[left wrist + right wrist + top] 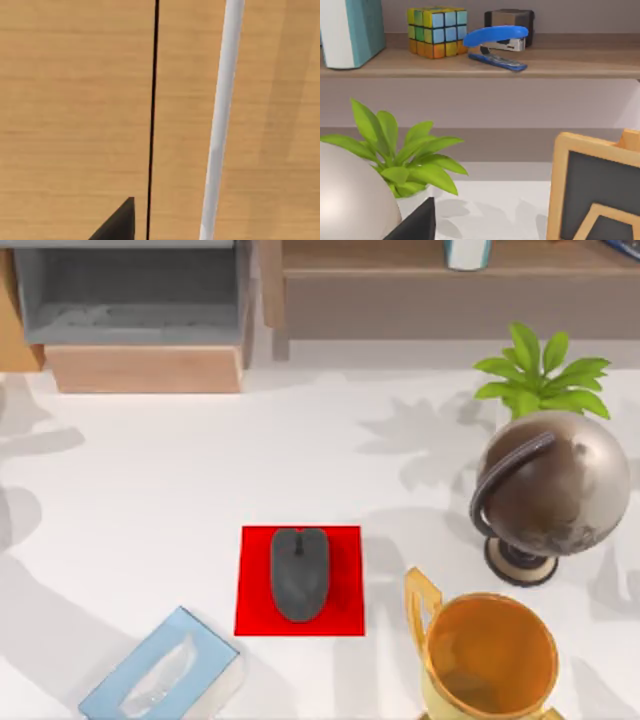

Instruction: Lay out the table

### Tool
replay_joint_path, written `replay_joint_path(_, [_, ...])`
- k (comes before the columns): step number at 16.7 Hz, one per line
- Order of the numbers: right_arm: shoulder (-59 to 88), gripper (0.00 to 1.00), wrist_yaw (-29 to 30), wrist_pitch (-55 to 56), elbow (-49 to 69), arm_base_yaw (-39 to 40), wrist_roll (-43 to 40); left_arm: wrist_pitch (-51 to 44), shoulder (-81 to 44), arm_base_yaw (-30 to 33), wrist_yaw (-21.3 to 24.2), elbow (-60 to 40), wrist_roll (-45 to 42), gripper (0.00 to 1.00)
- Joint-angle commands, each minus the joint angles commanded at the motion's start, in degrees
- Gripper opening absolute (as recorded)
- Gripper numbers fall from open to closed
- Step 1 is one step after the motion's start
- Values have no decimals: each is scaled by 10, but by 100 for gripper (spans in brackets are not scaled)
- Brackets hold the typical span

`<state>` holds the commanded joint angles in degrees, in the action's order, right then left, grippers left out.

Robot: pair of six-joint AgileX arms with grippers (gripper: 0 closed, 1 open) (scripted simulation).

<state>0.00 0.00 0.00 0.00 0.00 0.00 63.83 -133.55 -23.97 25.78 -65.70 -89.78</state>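
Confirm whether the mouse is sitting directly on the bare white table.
No: the mouse lies on the red mat, which lies on the table.

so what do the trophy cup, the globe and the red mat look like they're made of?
Trophy cup: looks like polished gold-toned metal, with a glossy amber interior and yellow handle; it could equally be plastic.
Globe: glossy brown-grey sphere with soft highlights in a dark arc frame on a round base; the material is unclear.
Red mat: flat, matte, uniform red, likely fabric or rubber, with a dark grey mouse on it.
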Motion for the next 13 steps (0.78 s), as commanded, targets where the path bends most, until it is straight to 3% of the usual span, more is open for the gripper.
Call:
replay_joint_path(9, [0,100,0,0,0,0,0,27,17,-10,11,52,-2,100])
replay_joint_path(13, [0,100,0,0,0,0,0,31,70,44,-27,68,39,100])
